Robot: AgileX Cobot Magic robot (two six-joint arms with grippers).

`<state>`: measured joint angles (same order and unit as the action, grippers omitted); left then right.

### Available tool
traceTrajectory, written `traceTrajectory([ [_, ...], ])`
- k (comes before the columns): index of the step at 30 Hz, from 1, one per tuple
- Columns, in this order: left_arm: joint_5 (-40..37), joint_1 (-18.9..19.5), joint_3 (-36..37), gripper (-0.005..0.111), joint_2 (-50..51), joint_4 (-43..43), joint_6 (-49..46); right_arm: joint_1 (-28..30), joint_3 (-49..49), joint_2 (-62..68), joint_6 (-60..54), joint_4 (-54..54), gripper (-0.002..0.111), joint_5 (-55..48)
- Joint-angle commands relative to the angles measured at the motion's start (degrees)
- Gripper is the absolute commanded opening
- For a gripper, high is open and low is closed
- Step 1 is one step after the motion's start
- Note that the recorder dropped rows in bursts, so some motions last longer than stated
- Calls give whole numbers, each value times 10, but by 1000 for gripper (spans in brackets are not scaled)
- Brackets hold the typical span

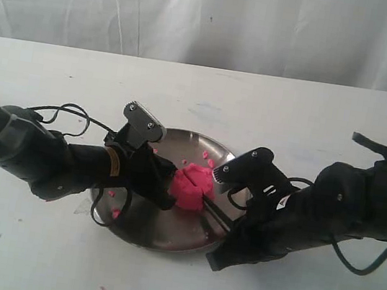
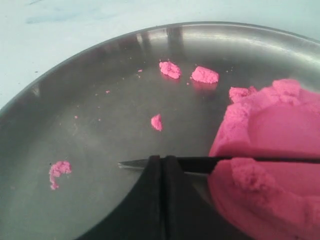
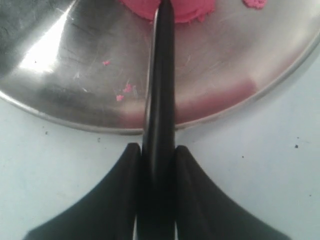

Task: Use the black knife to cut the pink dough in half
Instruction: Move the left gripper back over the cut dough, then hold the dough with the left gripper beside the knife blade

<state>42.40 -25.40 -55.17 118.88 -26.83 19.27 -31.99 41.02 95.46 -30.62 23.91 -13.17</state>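
The pink dough (image 1: 193, 186) sits in the middle of a round steel plate (image 1: 164, 246), a groove running across it. The black knife (image 2: 240, 161) lies in that groove between the two pink lobes (image 2: 270, 130), its pointed tip sticking out past the lump. My right gripper (image 3: 158, 147) is shut on the knife's handle (image 3: 159, 75) just outside the plate's rim (image 3: 75, 122). My left gripper (image 2: 162, 160) is shut, fingers pressed together, its tips right at the blade near the point and beside the dough. In the exterior view both grippers (image 1: 164, 195) (image 1: 228, 227) flank the lump.
Small pink crumbs (image 2: 170, 69) are scattered over the plate floor and a few lie on the white table (image 1: 103, 288). Both arms reach low over the plate from left and right. A white curtain hangs behind the table.
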Motion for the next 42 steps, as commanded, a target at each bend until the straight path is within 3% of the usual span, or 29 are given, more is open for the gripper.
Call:
traceTrajectory([
  [1, -35, 2, 4, 0, 7, -8, 4, 1, 2, 1, -1, -5, 0, 2],
  [10, -33, 2, 4, 0, 7, -8, 3, 1, 2, 1, -2, -6, 0, -20],
  [19, 53, 1, 4, 0, -27, -9, 4, 1, 2, 1, -2, -6, 0, -21],
  [42, -7, 1, 4, 0, 28, -9, -2, 1, 2, 3, 1, -6, 0, -27],
])
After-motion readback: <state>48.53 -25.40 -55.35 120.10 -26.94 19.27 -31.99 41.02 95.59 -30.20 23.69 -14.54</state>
